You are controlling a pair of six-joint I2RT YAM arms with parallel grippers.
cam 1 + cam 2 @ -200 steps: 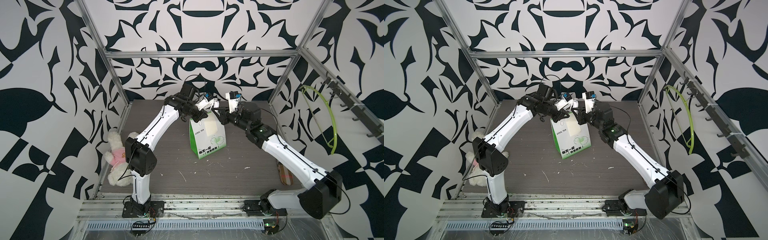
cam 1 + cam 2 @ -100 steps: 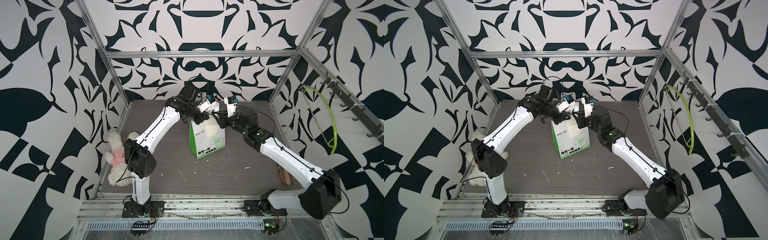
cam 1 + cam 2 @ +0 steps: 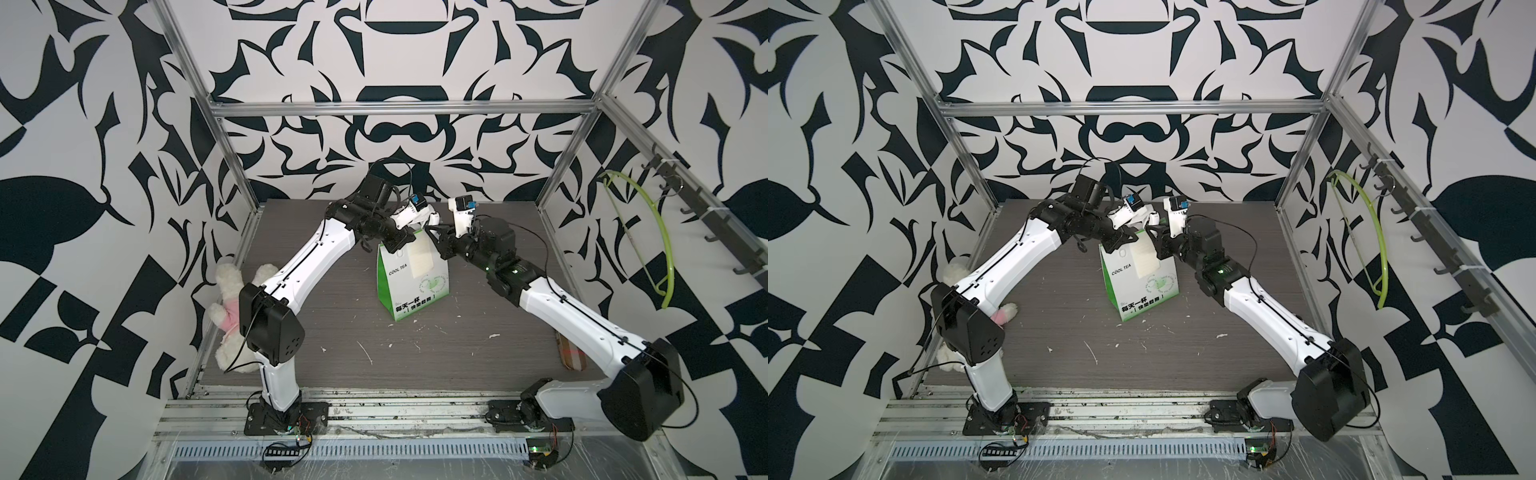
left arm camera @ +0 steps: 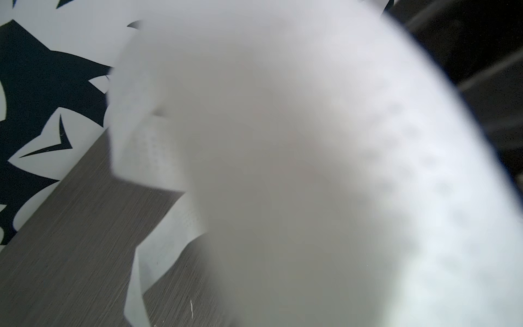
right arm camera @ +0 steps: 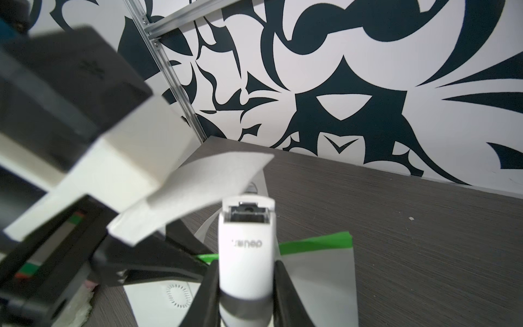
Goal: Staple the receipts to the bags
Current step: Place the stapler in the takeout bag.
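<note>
The bag [image 3: 415,291] [image 3: 1142,291] stands upright mid-table, white with green sides and "COOL TEA" print. The cream receipt [image 3: 422,262] [image 3: 1146,259] lies against its upper front. My left gripper [image 3: 401,245] [image 3: 1121,243] is shut on the receipt at the bag's top edge. In the left wrist view blurred white paper, the receipt [image 4: 311,170], fills the frame beside the patterned wall and the tabletop. My right gripper [image 3: 438,237] [image 3: 1160,241] [image 5: 245,269] is shut on a small white stapler [image 5: 246,240]. The stapler's nose reaches over the bag's top [image 5: 319,274], next to the receipt [image 5: 203,186].
A white and pink plush toy [image 3: 230,307] [image 3: 955,270] lies by the left wall behind the left arm. A brown wooden object [image 3: 571,353] sits at the right edge. A green hanger [image 3: 648,232] hangs on the right wall. Small paper scraps dot the table.
The right arm has edged in toward the bag's top with the stapler. The left gripper has stayed on the receipt at the bag's top edge.
</note>
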